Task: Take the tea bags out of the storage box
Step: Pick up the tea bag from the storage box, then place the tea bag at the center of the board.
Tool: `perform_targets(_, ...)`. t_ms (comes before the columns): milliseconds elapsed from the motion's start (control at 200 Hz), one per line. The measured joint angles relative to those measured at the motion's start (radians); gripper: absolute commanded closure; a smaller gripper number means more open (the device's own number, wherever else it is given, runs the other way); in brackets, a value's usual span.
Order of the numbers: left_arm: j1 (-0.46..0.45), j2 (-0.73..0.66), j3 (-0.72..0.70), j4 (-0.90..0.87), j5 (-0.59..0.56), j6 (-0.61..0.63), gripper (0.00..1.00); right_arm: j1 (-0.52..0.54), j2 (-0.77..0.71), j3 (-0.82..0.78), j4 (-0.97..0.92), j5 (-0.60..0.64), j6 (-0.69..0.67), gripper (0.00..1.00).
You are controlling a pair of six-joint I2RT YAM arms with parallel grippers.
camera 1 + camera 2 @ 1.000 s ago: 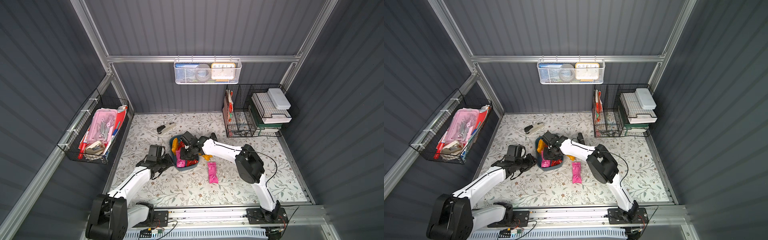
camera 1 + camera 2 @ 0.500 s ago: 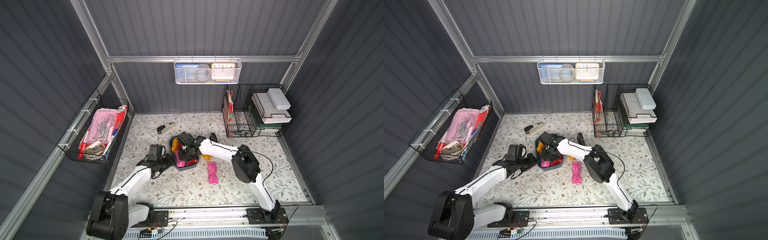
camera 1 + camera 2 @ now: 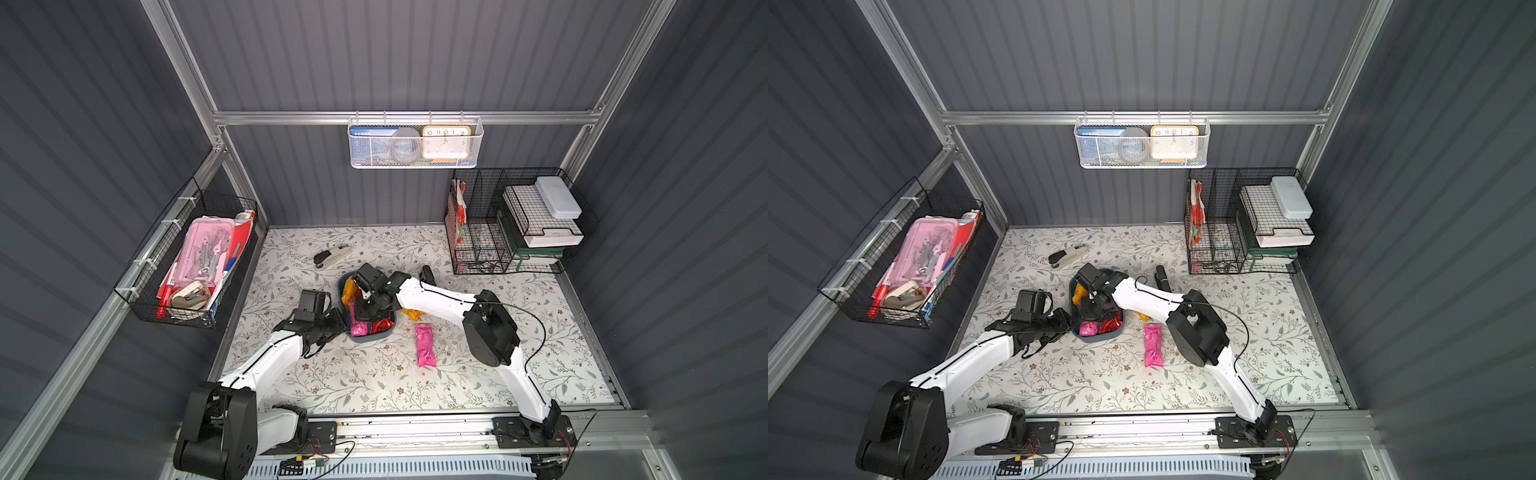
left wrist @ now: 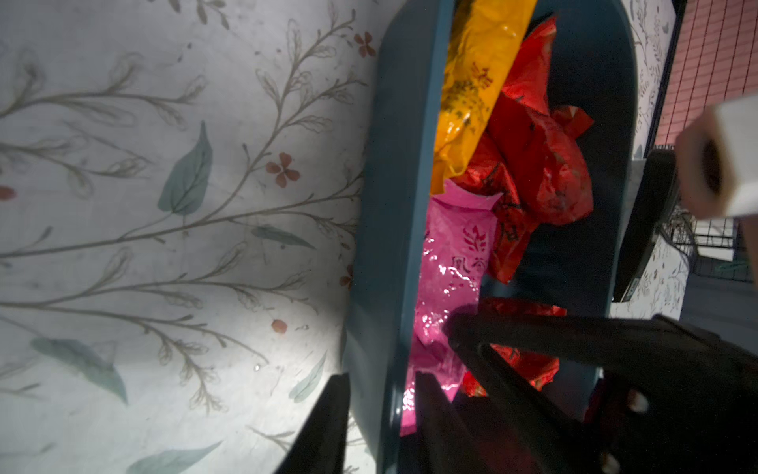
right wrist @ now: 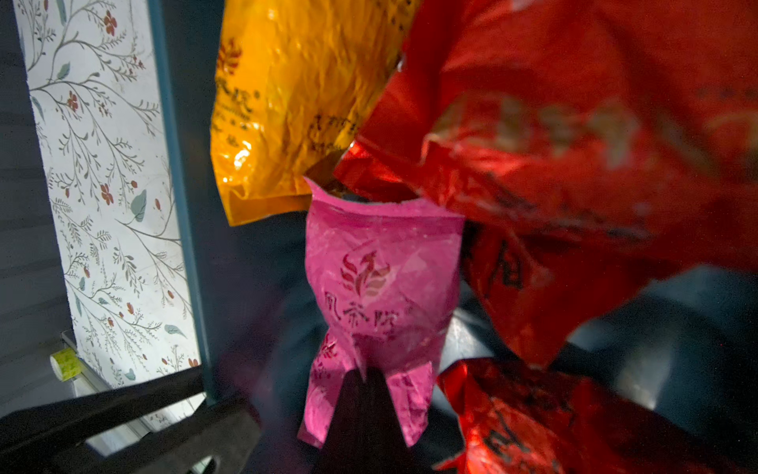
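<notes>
Pinching the pink tea bag point(image 5: 377, 287) around its middle, right fingers point(image 5: 363, 418) meet.

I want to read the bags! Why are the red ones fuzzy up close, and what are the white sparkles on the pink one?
Right wrist view: the red tea bags are out of focus, probably too near the lens; the pink tea bag is sharper. Left wrist view: the sparkles are glare off the pink tea bag.
</notes>
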Motion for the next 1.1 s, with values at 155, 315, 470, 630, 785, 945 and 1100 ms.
perform_targets(155,0.000,-0.055,0.013,-0.052,-0.047,-0.002,0.45,0.002,-0.027,-0.007,0.001,-0.029,0.012,1.00)
perform_targets(315,0.000,-0.171,0.026,-0.092,-0.095,-0.029,0.39,0.002,-0.146,-0.077,0.026,-0.059,0.037,1.00)
perform_targets(470,0.000,-0.233,0.042,-0.131,-0.137,-0.048,0.38,0.002,-0.273,-0.164,0.077,-0.068,0.066,1.00)
perform_targets(630,0.000,-0.238,0.045,-0.148,-0.144,-0.059,0.39,0.002,-0.377,-0.283,0.109,-0.063,0.087,1.00)
perform_targets(785,0.000,-0.227,0.046,-0.150,-0.136,-0.063,0.41,-0.014,-0.507,-0.424,0.089,-0.033,0.064,1.00)
perform_targets(945,0.000,-0.206,0.069,-0.154,-0.127,-0.056,0.41,-0.100,-0.696,-0.579,0.032,-0.015,0.003,1.00)
perform_targets(1100,0.000,-0.165,0.076,-0.150,-0.108,-0.039,0.41,-0.217,-0.876,-0.731,-0.065,0.039,-0.069,1.00)
